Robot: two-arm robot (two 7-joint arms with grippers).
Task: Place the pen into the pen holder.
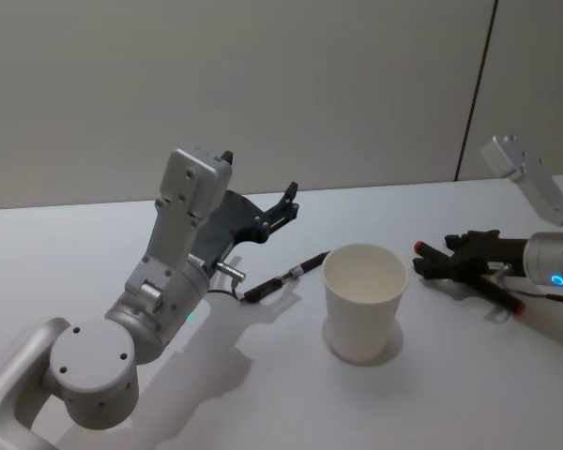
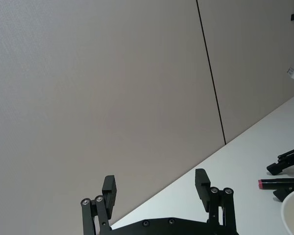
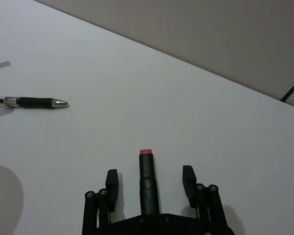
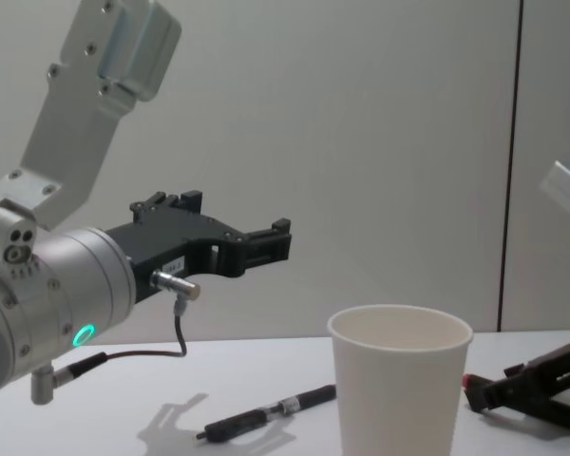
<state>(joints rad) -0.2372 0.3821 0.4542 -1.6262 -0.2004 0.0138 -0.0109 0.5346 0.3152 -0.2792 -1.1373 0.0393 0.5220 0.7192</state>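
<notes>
Counting now: one white paper cup [image 1: 364,309], upright, well in from the edges of the table [image 1: 75,244]. Two pens. One black pen [image 1: 286,275] with a silver tip lies flat just left of the cup, apart from it. The second, a black pen with a red end [image 3: 147,192], lies out toward the table's right edge. My right gripper [image 3: 149,172] sits low there, fingers spread either side of that pen, a gap on both sides. My left gripper [image 2: 156,185] hangs raised above the table, tilted up toward the wall, fingers apart, holding nothing.
</notes>
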